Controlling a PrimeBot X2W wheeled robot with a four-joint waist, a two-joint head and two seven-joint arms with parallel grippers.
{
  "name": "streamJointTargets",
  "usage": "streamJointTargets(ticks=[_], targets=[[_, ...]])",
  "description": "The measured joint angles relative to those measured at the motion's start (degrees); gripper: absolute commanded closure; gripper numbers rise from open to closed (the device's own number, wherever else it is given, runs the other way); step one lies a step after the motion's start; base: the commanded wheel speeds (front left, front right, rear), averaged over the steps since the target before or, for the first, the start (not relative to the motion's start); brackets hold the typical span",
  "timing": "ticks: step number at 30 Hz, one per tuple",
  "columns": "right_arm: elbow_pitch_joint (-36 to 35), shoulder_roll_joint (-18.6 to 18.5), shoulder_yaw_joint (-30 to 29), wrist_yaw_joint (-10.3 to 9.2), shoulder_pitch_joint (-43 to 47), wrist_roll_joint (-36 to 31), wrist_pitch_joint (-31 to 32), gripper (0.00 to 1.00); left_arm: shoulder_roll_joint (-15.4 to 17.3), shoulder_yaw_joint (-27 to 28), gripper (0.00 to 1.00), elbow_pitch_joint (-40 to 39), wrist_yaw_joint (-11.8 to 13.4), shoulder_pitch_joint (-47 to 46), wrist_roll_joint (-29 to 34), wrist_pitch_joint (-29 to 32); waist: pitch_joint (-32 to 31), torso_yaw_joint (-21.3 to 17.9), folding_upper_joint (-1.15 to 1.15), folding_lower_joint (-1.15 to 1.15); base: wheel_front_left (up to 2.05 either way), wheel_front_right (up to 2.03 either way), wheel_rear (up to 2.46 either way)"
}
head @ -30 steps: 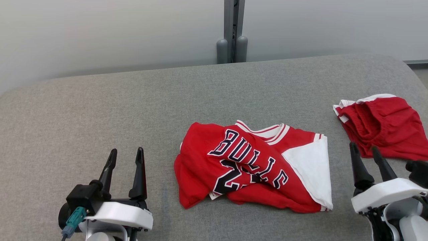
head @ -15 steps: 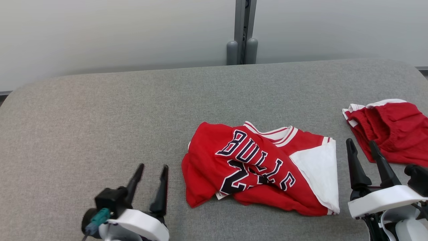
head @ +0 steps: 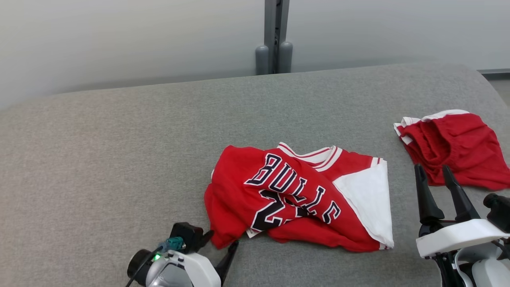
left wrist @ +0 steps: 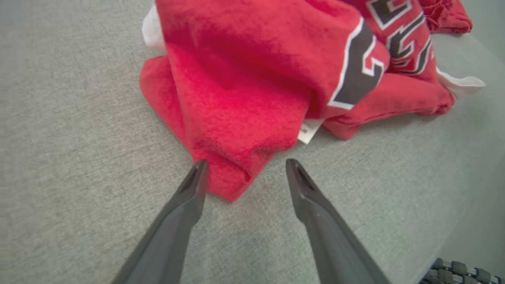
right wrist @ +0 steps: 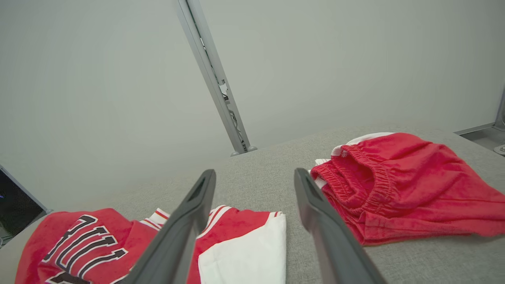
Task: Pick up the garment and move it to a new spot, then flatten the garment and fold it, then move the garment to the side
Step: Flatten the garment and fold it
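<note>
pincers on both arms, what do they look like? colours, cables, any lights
Each has two long, dark grey, tapering fingers on a white rounded shell. The left pincer carries a black block with a teal connector, a dark cable and a small green light. The right pincer has a black knob beside it.

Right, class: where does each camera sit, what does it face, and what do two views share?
Head view: high, looking down at the jersey on the grey cushion; left gripper and right gripper show.
Left wrist view: low, facing the jersey's corner; own fingers show.
Right wrist view: facing shorts and wall; own fingers show.
Both wrist views share the jersey.
</note>
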Motion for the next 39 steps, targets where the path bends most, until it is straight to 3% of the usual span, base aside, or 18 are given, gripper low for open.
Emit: streamJointTargets(ticks=[2,3,4,7,12,20,26,31,32,33,34,35,39], targets=[[0.12,0.08,0.07,0.0,-0.07,0.0,-0.11,0.0,0.26,-0.09,0.0,0.9,0.25,-1.22,0.52,0.31,0.33,-0.69,0.0,0.0,0.0,0.0,0.0],[0.24,0.12,0.07,0.0,-0.26,0.0,-0.18,0.0,0.24,-0.07,0.2,1.31,0.3,-1.76,0.52,0.31,0.54,-1.03,0.0,0.0,0.0,0.0,0.0],[0.32,0.14,0.13,0.0,-0.5,0.0,-0.2,0.0,0.24,-0.09,1.0,1.66,0.35,-2.28,0.53,0.34,0.75,-1.38,0.0,0.0,0.0,0.0,0.0],[0.54,0.27,0.19,0.0,-1.02,0.03,-0.66,0.0,0.53,-0.21,1.0,2.21,0.34,-3.63,0.44,0.77,1.29,-2.43,0.0,0.0,0.0,0.0,0.0],[0.9,0.26,0.6,0.0,-1.93,0.13,-1.12,0.0,7.0,1.48,1.0,-0.08,0.25,-8.14,1.54,1.46,2.63,-4.15,0.0,0.0,0.0,0.0,0.0],[2.05,0.45,1.52,0.0,-4.16,0.82,-2.05,0.0,14.85,3.15,1.0,0.99,-0.35,-19.18,-3.28,12.3,5.23,-6.62,0.0,0.0,0.0,0.0,0.0],[3.71,0.55,2.66,0.0,-5.94,1.4,-2.98,0.0,17.16,2.74,1.0,8.23,-0.43,-27.92,-10.29,17.66,7.09,-9.2,0.0,0.0,0.0,0.0,0.0],[4.66,0.49,3.12,0.0,-7.21,1.8,-3.64,0.0,17.59,1.38,1.0,13.59,-0.44,-34.21,-11.76,14.29,8.46,-10.8,0.0,0.0,0.0,0.0,0.0],[4.95,0.49,3.2,0.0,-7.36,1.92,-3.7,0.0,17.5,1.32,0.83,14.69,-0.44,-35.23,-11.74,12.73,8.63,-10.95,0.0,0.0,0.0,0.0,0.0],[5.31,0.47,3.27,0.0,-7.45,1.97,-3.78,0.0,17.39,1.27,0.83,15.86,-0.44,-36.05,-11.59,10.95,8.7,-10.99,0.0,0.0,0.0,0.0,0.0],[5.66,0.44,3.28,0.0,-7.53,1.97,-3.91,0.0,17.24,1.22,0.13,16.88,-0.44,-36.6,-11.41,9.02,8.65,-10.93,0.0,0.0,0.0,0.0,0.0],[5.91,0.4,3.3,0.0,-7.63,1.97,-4.16,0.0,16.96,0.99,0.0,17.77,-0.44,-37.0,-11.43,7.36,8.53,-10.82,0.0,0.0,0.0,0.0,0.0],[6.7,0.29,3.39,0.0,-7.69,1.94,-4.26,0.0,17.1,-2.23,0.0,19.41,-0.44,-37.02,-11.65,3.56,7.64,-9.86,0.0,0.0,0.0,0.0,0.0]])
